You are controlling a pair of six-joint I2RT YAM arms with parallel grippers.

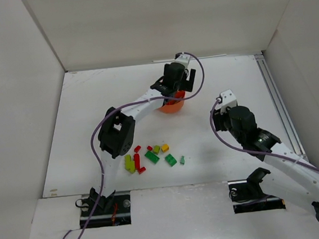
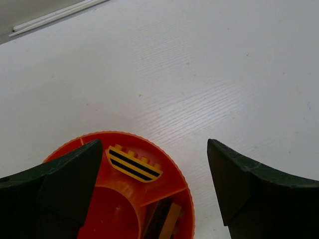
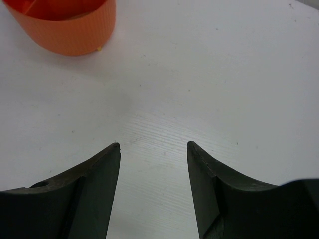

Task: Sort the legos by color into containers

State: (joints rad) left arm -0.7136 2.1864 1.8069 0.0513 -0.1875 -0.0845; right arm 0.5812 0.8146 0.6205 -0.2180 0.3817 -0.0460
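The round orange dish (image 1: 172, 107) stands at the back middle of the table, partly hidden under my left gripper (image 1: 182, 85). In the left wrist view the dish (image 2: 172, 164) holds a yellow black-striped piece (image 2: 134, 163) in one compartment and brown pieces (image 2: 167, 219) in another. My left gripper (image 2: 154, 144) is open and empty above the dish's far rim. Loose legos lie near the front: red (image 1: 136, 160), green (image 1: 152, 156), lime (image 1: 130, 164) and yellow (image 1: 165, 148). My right gripper (image 1: 218, 115) is open and empty to the right of the dish (image 3: 65, 25), over bare table (image 3: 153, 145).
White walls enclose the table on three sides. A metal rail (image 1: 276, 102) runs along the right edge. A purple cable (image 1: 98, 159) loops along the left arm.
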